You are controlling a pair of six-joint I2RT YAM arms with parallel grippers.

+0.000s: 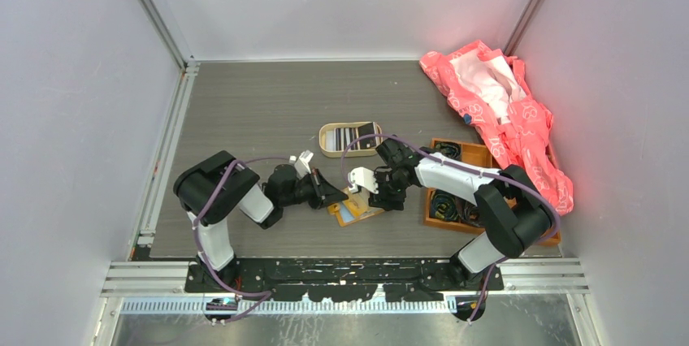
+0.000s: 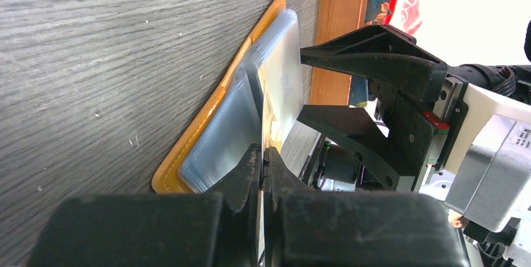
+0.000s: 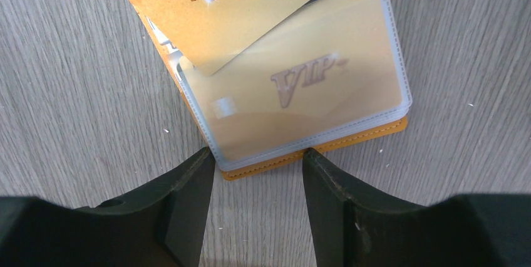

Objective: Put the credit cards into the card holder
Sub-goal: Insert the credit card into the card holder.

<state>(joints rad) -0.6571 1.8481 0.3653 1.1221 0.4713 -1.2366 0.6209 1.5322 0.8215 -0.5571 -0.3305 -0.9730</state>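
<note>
Card holder [image 3: 300,101] edge between right jaws

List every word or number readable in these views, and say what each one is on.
"VIP": on the sleeved gold card inside the card holder, upright in the right wrist view.
"8832": on the loose gold card.
"IP": same card, large lettering cut off by the frame edge.
Nothing else is legible.

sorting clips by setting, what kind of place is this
Likely a lab robot cell: plain white walls on aluminium rails box in a grey table, left arm and right arm bolted at its near edge.
</note>
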